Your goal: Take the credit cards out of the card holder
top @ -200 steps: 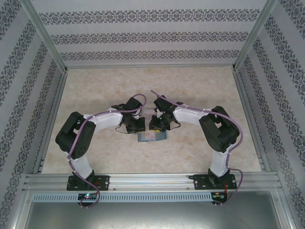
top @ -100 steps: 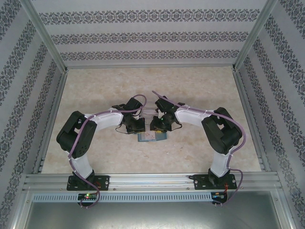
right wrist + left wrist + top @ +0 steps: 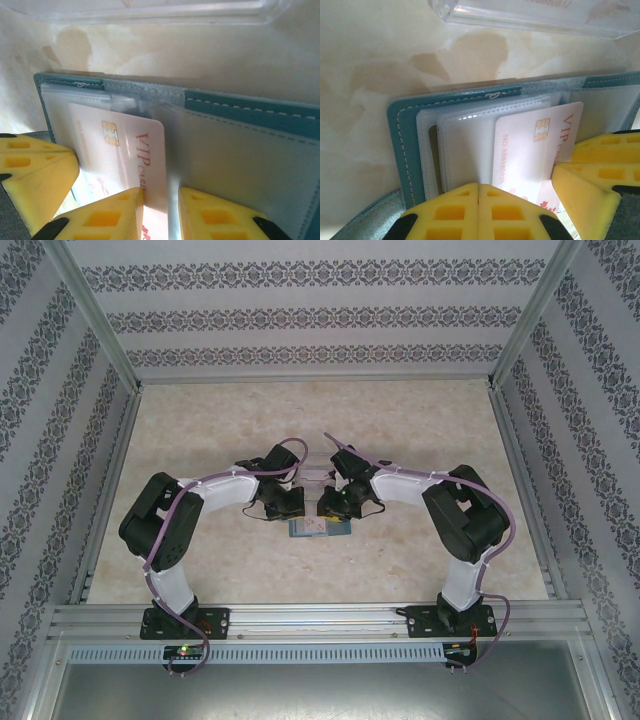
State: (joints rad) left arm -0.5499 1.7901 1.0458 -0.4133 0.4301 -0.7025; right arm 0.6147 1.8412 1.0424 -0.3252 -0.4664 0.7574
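Note:
The teal card holder (image 3: 320, 528) lies open on the table between both arms. In the left wrist view its teal cover (image 3: 405, 145) frames clear sleeves (image 3: 460, 145), and a pinkish-white VIP credit card (image 3: 530, 145) sticks partly out of them. My left gripper (image 3: 479, 189) is shut, its yellow tips resting on the sleeves beside the card. My right gripper (image 3: 161, 210) straddles the card's (image 3: 125, 145) near edge and a clear sleeve, jaws apart, its left finger (image 3: 112, 215) touching the card. The dark card is hidden.
A clear plastic tray (image 3: 535, 15) lies just beyond the wallet, also along the top of the right wrist view (image 3: 150, 10). Each gripper's yellow finger shows in the other's view (image 3: 590, 175) (image 3: 35, 175). Patterned walls enclose the marbled table (image 3: 420, 430).
The right gripper has shifted slightly toward the wallet's near side. The left arm has barely moved.

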